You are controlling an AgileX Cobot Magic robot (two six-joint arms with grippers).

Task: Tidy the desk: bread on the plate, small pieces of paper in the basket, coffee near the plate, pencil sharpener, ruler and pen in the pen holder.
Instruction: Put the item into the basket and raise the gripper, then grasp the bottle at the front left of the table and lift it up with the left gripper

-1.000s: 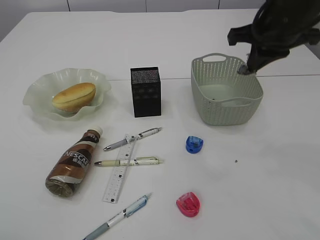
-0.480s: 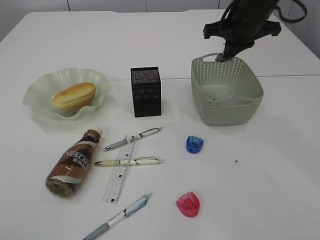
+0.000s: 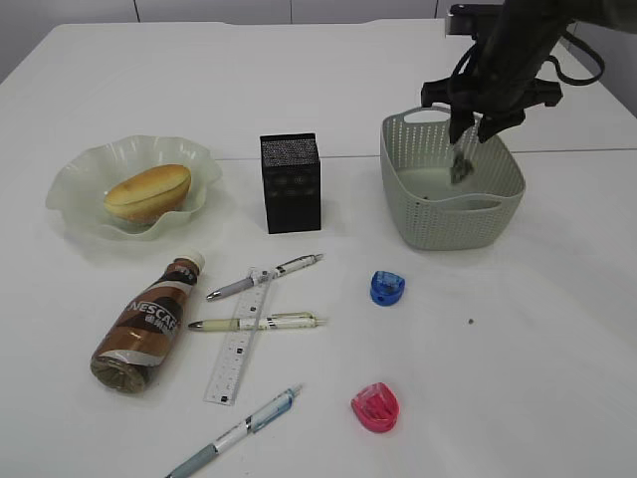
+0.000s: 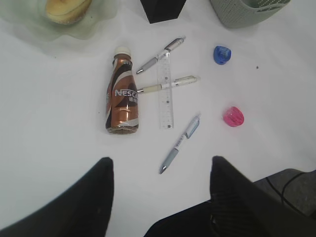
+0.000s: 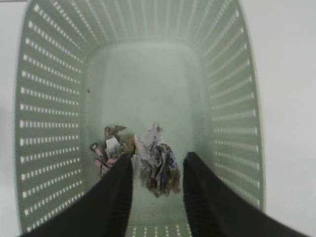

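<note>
Two paper scraps [image 5: 157, 165] inside the basket [image 5: 49, 98]

Ext cam slanted down; wrist cams overhead, right closest, basket [image 5: 237, 98] shared.

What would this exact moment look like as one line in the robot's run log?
right gripper: jaws parted, above basket | paper scrap: dropping in | bread: on plate

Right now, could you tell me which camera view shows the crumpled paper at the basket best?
The right wrist view: it looks straight down into the basket, with the crumpled paper between the parted fingers of the right gripper. The exterior view shows only a small grey scrap below the gripper. The left wrist view shows none.
</note>
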